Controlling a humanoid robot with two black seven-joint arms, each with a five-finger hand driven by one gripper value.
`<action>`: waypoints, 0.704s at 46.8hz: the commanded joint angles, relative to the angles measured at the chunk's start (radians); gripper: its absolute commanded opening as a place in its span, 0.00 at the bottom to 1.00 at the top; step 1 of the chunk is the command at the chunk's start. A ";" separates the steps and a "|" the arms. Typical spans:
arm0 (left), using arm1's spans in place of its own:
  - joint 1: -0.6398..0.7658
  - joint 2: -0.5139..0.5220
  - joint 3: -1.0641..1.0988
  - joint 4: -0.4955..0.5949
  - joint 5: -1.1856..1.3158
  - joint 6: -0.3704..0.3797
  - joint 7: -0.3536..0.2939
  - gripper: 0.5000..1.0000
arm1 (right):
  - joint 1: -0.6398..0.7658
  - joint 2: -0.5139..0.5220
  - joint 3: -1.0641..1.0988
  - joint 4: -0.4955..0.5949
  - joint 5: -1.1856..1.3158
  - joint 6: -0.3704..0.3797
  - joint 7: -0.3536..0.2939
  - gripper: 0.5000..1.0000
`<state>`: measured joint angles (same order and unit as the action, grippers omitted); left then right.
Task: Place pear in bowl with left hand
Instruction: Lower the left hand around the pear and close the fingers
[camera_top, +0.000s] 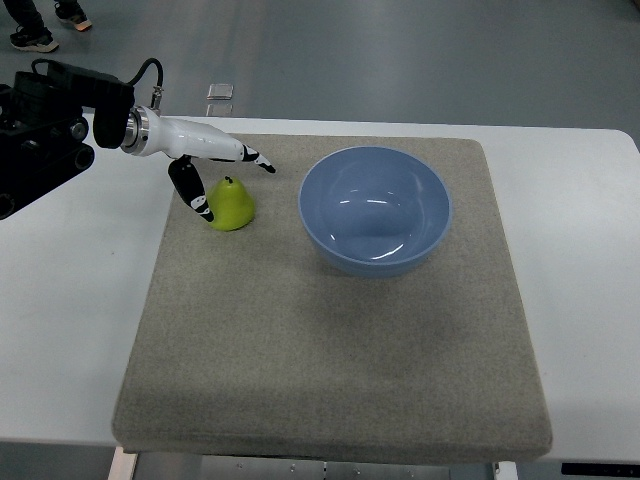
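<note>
A yellow-green pear (233, 205) stands upright on the grey mat (330, 340), left of the blue bowl (375, 209). My left hand (228, 185) reaches in from the left edge and hovers at the pear. One white finger (245, 154) stretches out above and behind the pear; the thumb (195, 195) hangs down against its left side. The fingers are spread and do not close around the fruit. The bowl holds nothing. My right arm does not show.
The mat lies on a white table (70, 320). A small clear square object (221, 91) lies on the floor beyond the table's far edge. A person's shoes (45, 30) show at the top left.
</note>
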<state>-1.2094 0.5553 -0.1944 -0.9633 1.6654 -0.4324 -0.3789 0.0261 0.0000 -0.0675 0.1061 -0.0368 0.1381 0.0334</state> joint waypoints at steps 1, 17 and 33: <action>0.001 0.000 0.016 0.001 0.001 0.014 -0.001 0.98 | 0.000 0.000 0.000 0.000 0.000 0.000 -0.001 0.85; 0.004 -0.002 0.041 0.017 0.002 0.032 -0.001 0.95 | 0.000 0.000 0.000 0.001 0.000 0.000 -0.001 0.85; 0.024 -0.014 0.067 0.023 -0.003 0.041 0.000 0.95 | 0.000 0.000 0.000 0.000 0.000 0.000 -0.001 0.85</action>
<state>-1.1934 0.5506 -0.1277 -0.9407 1.6657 -0.3915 -0.3805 0.0261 0.0000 -0.0675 0.1062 -0.0368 0.1381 0.0331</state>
